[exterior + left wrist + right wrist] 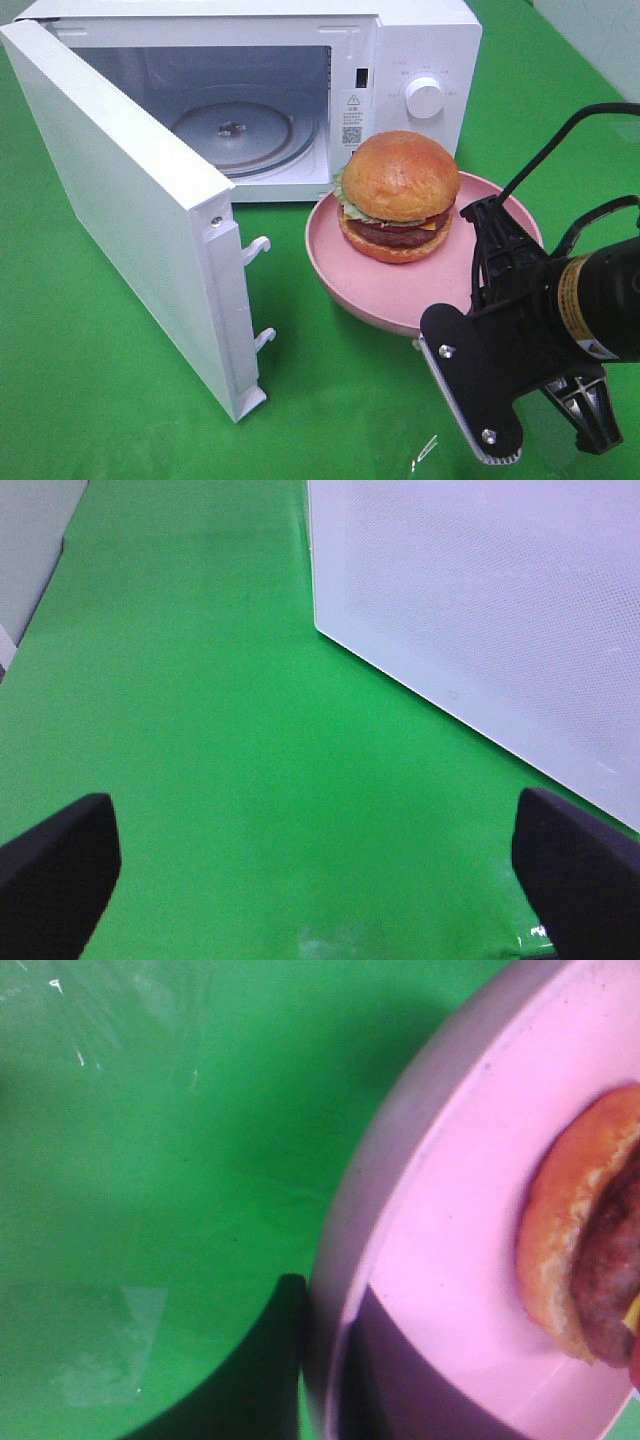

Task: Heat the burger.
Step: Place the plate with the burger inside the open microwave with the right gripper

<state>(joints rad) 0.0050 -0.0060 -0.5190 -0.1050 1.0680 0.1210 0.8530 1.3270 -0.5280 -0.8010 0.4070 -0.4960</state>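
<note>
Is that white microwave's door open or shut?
Open. The white microwave door stands swung wide, exposing the glass turntable with nothing on it; the golden-bun burger sits outside on the round pink plate.

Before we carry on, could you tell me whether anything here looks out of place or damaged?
Nothing stands out: the burger sits whole on the plate, the microwave door is open, and only a small clear scrap lies on the cloth.
</note>
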